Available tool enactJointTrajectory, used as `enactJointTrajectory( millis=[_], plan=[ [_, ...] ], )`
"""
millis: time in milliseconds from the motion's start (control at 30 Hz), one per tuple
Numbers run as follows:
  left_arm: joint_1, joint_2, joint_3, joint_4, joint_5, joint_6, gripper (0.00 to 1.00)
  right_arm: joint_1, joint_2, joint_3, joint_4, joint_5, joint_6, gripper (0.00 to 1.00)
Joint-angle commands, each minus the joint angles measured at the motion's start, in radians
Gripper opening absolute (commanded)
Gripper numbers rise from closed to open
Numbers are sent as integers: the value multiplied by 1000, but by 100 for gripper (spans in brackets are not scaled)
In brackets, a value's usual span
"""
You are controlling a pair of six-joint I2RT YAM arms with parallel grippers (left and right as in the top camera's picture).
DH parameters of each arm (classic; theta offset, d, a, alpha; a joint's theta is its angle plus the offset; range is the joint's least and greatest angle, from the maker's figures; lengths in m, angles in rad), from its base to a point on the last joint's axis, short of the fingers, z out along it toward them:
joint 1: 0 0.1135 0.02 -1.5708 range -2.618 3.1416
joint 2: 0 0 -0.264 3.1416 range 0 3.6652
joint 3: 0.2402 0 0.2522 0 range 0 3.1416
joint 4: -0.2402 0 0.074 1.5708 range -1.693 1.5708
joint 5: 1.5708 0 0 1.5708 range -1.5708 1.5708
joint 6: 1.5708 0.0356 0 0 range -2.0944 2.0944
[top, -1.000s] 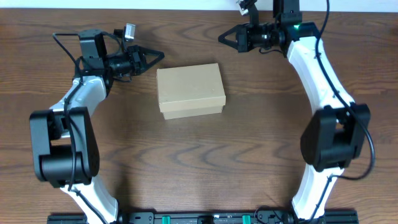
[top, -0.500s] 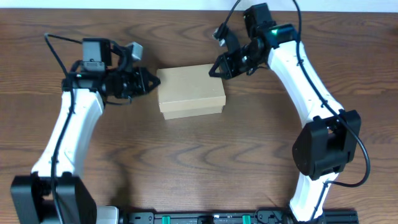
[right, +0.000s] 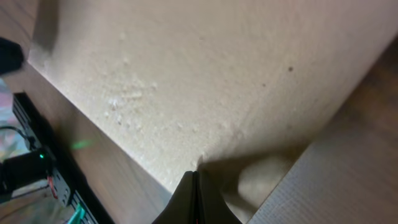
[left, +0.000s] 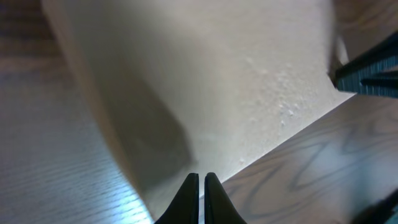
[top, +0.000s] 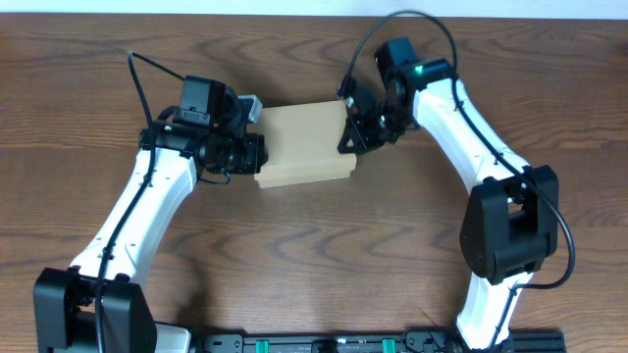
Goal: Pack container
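The container (top: 304, 142) is a plain tan cardboard box lying closed on the wooden table, at the top centre of the overhead view. My left gripper (top: 257, 152) is shut and empty, its tips against the box's left side. The box fills the left wrist view (left: 205, 81), with the shut fingertips (left: 202, 178) at its lower edge. My right gripper (top: 345, 139) is shut and empty, its tips at the box's right edge. In the right wrist view the box top (right: 230, 68) fills the frame and the shut tips (right: 195, 176) touch its edge.
The brown wooden table (top: 314, 255) extends around the box. A black rail (top: 324, 343) runs along the front edge. A white strip (top: 98, 6) borders the far edge.
Both arms have moved inward from the far corners to the box's two sides. The box has stayed in about the same place. Both grippers remain shut.
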Motion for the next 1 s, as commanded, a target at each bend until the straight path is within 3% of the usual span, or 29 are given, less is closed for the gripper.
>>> enactJointTrajectory(
  millis=[0, 467, 800, 967],
  plan=[
    [2, 13, -39, 9, -36, 10, 6, 8, -2, -74, 34, -3, 2, 2],
    [4, 6, -74, 26, -37, -24, 6, 6, -110, -109, 72, -1, 14, 2],
    [4, -183, -74, 21, -164, -61, 6, -27, -294, -109, 94, 401, 344, 2],
    [4, -341, -74, -14, -216, -60, 6, -26, -331, -109, 45, 420, 355, 1]
  ],
)
